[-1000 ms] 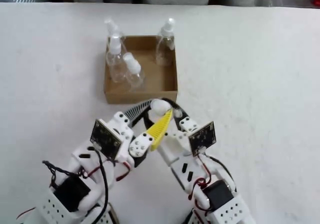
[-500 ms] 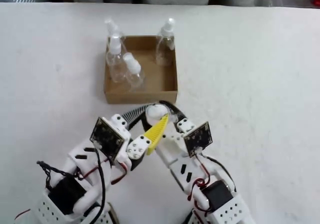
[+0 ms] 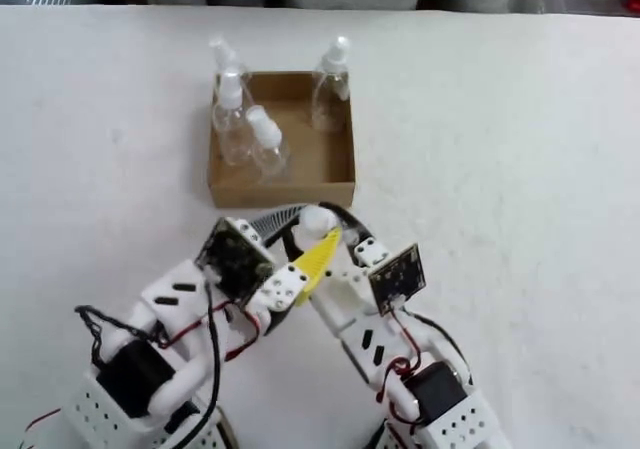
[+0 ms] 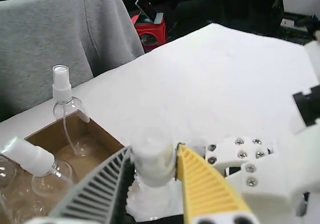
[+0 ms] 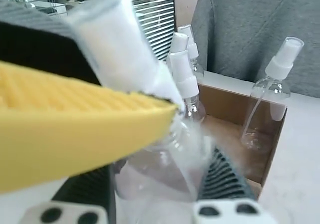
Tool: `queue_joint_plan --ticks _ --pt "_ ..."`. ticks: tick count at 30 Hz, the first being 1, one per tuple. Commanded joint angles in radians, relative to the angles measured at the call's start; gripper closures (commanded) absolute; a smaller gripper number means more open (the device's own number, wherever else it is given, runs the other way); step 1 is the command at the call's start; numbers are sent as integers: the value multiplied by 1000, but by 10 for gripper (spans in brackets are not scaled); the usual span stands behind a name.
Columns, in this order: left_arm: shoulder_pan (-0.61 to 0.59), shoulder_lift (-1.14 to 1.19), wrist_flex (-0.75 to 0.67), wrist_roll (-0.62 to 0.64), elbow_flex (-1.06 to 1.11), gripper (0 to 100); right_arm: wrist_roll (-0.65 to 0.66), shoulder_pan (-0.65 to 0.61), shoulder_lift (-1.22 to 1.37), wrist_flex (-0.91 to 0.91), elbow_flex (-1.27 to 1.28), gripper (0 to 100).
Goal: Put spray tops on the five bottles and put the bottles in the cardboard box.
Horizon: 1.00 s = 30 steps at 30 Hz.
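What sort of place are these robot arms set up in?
Likely an indoor workroom or lab: a white-covered table, a grey cloth draped behind it, and slatted window blinds.

Left pincer (image 4: 154, 156) and right pincer (image 5: 155, 181) clamped, tips close.

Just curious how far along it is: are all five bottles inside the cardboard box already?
No, one bottle is clamped in the right gripper in front of the cardboard box, not inside it.

Bottles (image 3: 332, 87) — five, cardboard box (image 3: 282, 191) — one
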Motion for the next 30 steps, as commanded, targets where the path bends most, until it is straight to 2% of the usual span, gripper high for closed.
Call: queue_joint_plan --ticks 1,4,8,24,30 --pt "5 82 9 -28 -101 977 11 -21 -13 -1 8 982" --pt "5 82 21 -31 -135 977 12 -21 -12 -1 8 982" --pt "5 82 106 -34 -167 977 12 -21 -12 -1 8 982" --pt "-4 91 120 -35 -267 978 12 -22 -10 12 8 982" --pt "-2 168 192 -35 -333 978 12 -22 -10 12 8 982"
